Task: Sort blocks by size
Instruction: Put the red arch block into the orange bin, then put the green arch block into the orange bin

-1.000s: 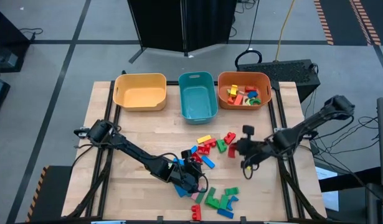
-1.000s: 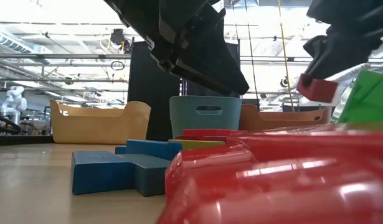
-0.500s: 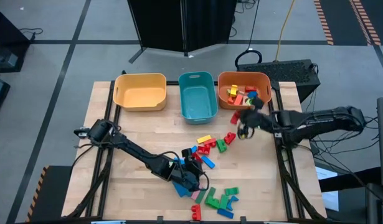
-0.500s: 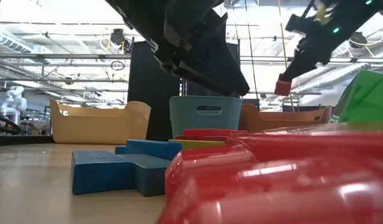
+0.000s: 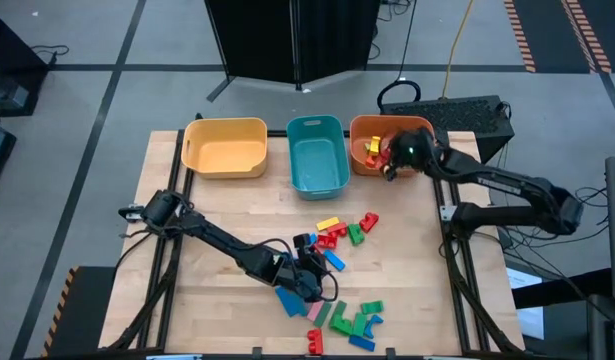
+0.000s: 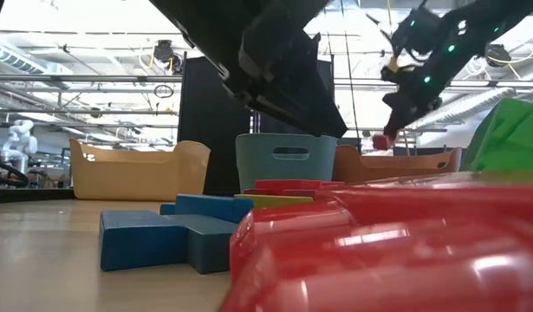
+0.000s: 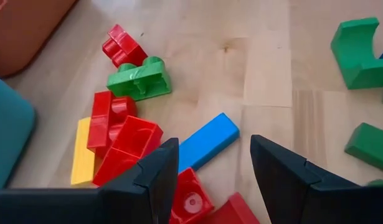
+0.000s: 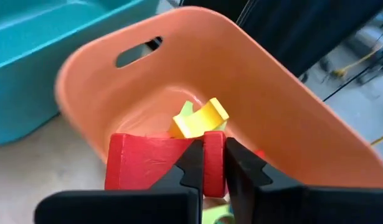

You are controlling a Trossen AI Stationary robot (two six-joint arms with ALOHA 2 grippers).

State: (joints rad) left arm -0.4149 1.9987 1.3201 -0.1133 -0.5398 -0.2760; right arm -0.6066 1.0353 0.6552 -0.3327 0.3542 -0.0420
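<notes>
Red block [image 8: 155,163] sits pinched between the right tool [image 5: 395,163]'s closed fingers, hanging right over the orange bin [image 5: 359,160], above a yellow piece [image 8: 199,118] inside. Smooth curved plastic walls, a handle slot up on the rim. Left tool [image 7: 210,180] hovers low with fingers spread, gripping nothing, over the loose blocks [image 5: 332,240] mid-surface, a blue bar [image 7: 207,140] just ahead. Bare wood lies beyond the pile's edge

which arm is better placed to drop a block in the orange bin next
Right. The right gripper is over the orange plastic bin, shut on a small red block. The left gripper is open, low among the loose blocks mid-table.
</notes>
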